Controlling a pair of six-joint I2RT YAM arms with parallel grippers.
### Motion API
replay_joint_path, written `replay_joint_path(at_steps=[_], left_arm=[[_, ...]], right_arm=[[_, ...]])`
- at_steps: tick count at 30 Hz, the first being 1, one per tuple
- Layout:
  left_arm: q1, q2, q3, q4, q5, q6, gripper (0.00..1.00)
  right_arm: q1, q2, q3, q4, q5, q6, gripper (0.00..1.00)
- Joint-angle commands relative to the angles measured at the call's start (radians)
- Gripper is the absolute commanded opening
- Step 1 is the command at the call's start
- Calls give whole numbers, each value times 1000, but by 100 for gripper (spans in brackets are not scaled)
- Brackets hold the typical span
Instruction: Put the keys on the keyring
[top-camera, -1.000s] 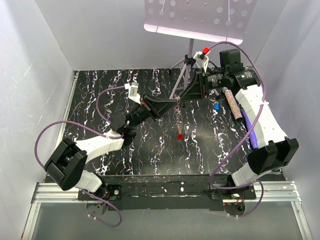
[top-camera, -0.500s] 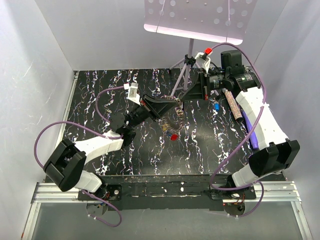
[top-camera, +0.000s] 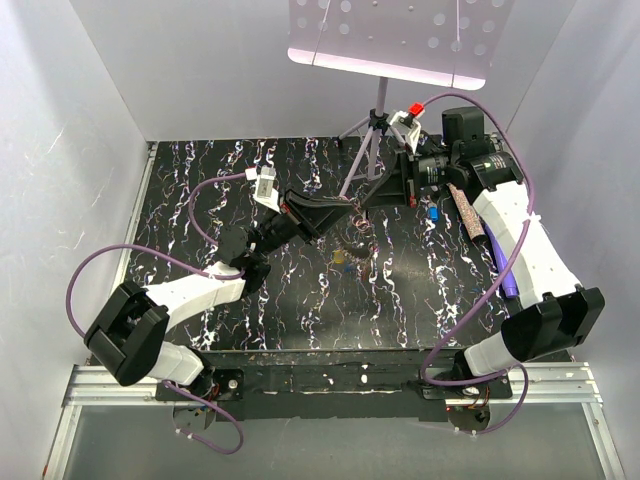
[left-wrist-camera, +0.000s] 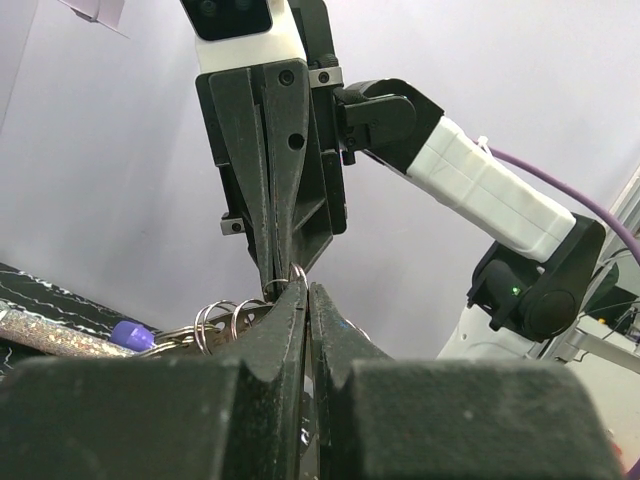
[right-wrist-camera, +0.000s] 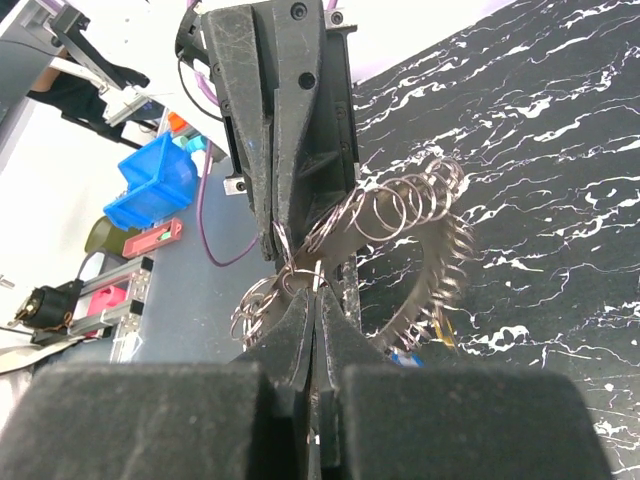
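Keyring (right-wrist-camera: 445, 265), pinched by left fingers (left-wrist-camera: 280, 330) and right fingers (right-wrist-camera: 290, 335), hangs mid-table (top-camera: 250, 295).

Coiled keyring (right-wrist-camera: 400, 207) aloft, keys (top-camera: 341, 261) dangling beneath

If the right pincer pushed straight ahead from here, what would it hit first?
The left pincer, nearly tip to tip with it; only the keyring that both grip lies between.

No text, label, brand or number can be read anywhere.
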Motion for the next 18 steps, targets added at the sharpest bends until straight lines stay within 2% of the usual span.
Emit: replay_joint_path(at_steps=[1, 5, 8, 10, 12, 18], left_arm=[[-1, -48, 36, 60, -17, 38, 0], [7, -59, 29, 17, -2, 69, 0], [27, -74, 17, -3, 20, 75, 0], [39, -86, 8, -19, 43, 78, 0], [50, -96, 6, -39, 70, 75, 0], [62, -105, 28, -63, 153, 42, 0]], right_arm=[[32, -35, -12, -47, 59, -41, 1], [39, -35, 0, -101, 111, -91, 2], [38, -35, 39, -172, 148, -163, 13], [29, -32, 83, -215, 174, -203, 32], [16, -24, 138, -256, 174, -245, 42], [12, 4, 197, -273, 71, -329, 49]])
